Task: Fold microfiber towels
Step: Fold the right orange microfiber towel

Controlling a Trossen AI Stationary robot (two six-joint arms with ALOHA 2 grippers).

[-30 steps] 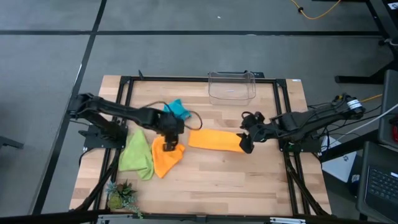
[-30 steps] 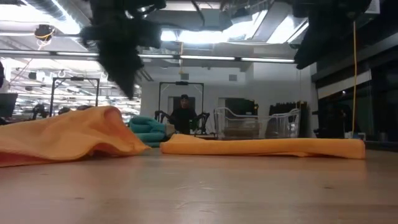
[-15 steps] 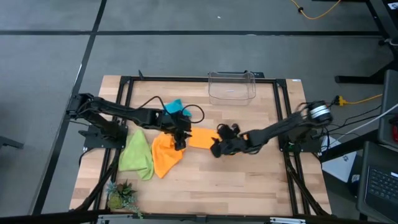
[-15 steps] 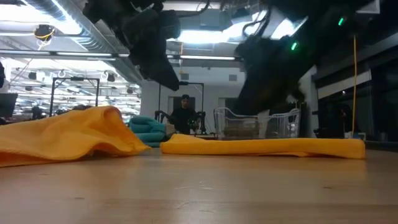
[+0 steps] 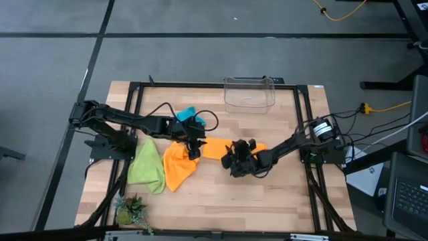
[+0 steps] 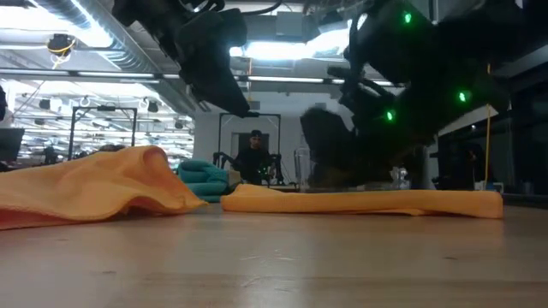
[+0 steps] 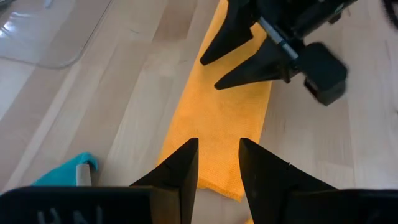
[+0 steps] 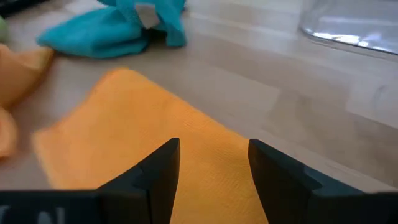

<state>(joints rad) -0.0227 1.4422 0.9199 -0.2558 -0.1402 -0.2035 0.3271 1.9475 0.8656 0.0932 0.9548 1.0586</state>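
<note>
Lying mid-counter (image 5: pixel 267 194), the flat orange towel (image 5: pixel 215 148) runs lengthwise between the arms. Left hand (image 7: pixel 217 163) and right hand (image 8: pixel 212 163) hover over the towel's left end and middle, both released, grasping nothing.

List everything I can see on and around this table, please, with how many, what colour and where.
Flat orange towel: one, orange, folded into a strip at the table's middle.
Crumpled orange towel: one, orange, left of the strip.
Green towel: one, lime green, beside the crumpled orange one, toward the left edge.
Blue towel: one, turquoise, bunched behind the left arm.
Clear bin: one, transparent, at the far edge.
Plant: one, green, at the near left corner.
Table: one, light wood, with a black frame.
Person: one, in dark clothes, far back in the room.
Left end effector: one, black, open, over the strip's left end.
Right end effector: one, black, open, over the strip's middle.
</note>
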